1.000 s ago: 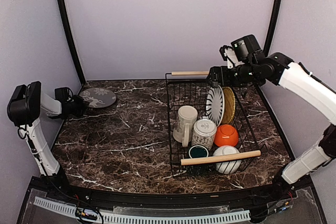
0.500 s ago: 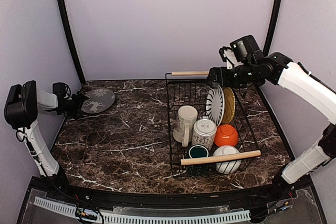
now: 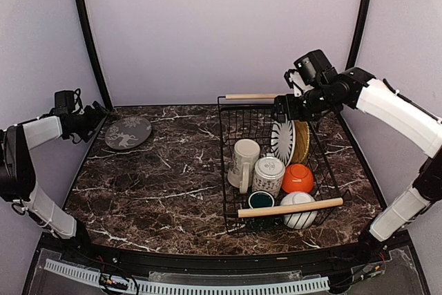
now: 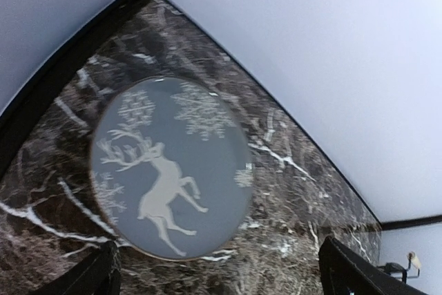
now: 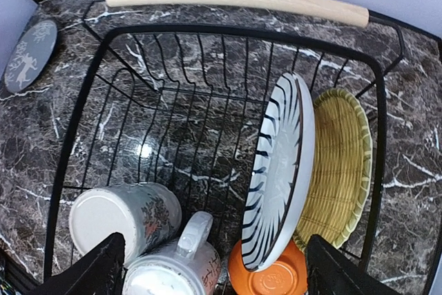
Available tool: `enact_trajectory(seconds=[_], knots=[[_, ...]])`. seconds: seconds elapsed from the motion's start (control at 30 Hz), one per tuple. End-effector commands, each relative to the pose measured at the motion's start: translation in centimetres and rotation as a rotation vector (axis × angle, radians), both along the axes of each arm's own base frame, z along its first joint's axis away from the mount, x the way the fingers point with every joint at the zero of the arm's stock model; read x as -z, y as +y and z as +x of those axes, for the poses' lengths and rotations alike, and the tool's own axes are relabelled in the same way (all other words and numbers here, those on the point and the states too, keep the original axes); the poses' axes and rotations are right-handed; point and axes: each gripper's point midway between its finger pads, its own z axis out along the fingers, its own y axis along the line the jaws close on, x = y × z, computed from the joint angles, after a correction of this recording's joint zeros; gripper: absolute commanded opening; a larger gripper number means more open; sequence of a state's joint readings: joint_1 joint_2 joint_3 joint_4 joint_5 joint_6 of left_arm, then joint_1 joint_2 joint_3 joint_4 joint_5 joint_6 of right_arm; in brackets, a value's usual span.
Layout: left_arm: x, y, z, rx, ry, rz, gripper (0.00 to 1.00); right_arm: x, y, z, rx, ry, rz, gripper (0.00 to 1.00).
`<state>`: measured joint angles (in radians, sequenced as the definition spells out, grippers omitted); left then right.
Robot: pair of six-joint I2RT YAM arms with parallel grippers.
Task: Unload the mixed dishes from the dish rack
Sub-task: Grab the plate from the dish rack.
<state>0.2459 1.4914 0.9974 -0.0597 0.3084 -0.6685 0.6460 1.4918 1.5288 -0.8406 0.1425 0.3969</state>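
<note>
The black wire dish rack [image 3: 222, 164] stands right of centre. In it a radial-striped plate [image 3: 282, 137] [image 5: 280, 170] stands on edge beside a straw-yellow plate [image 3: 301, 137] [image 5: 338, 170]. Nearer the front are two mugs [image 3: 243, 160] [image 3: 268, 174], a dark green cup [image 3: 261, 200], an orange bowl [image 3: 298, 178] [image 5: 273, 278] and a white bowl [image 3: 300, 211]. My right gripper [image 3: 282, 105] [image 5: 221, 274] hovers open over the rack's far end, above the striped plate, touching nothing. A grey deer plate [image 3: 128, 132] [image 4: 169, 167] lies flat on the table. My left gripper [image 3: 90, 119] [image 4: 217, 284] is open and empty just left of it.
Two wooden rod handles [image 3: 250, 96] [image 3: 290, 207] cross the rack's far and near ends. The marble tabletop [image 3: 159, 184] lies between the deer plate and the rack. Grey walls and black corner posts [image 3: 86, 32] close in the back and sides.
My left gripper opened, let the deer plate down flat and drew back up and to the left. My right gripper edged down over the rack's far end.
</note>
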Motion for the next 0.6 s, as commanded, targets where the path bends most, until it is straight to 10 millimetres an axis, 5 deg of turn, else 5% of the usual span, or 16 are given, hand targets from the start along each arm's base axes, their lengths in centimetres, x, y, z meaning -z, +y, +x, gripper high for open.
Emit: enact_trajectory(seconds=[0.0, 0.2, 0.3, 0.57], knots=[[-6.0, -6.3, 0.5, 0.255, -0.21, 0.085, 0.99, 2.1, -2.1, 0.2, 0.131, 0.079, -0.087, 0.86], [-12.9, -15.2, -1.8, 0.559, -0.445, 0.175, 0.99, 4.9, -3.1, 1.4, 0.205, 0.146, -0.142, 0.8], [-15.4, -17.8, -3.5, 0.656, -0.547, 0.21, 0.99, 6.1, -3.2, 2.4, 0.227, 0.159, -0.147, 0.76], [-17.5, -23.2, -6.9, 0.852, -0.67, 0.231, 0.99, 9.0, -2.2, 4.9, 0.254, 0.185, -0.187, 0.62]])
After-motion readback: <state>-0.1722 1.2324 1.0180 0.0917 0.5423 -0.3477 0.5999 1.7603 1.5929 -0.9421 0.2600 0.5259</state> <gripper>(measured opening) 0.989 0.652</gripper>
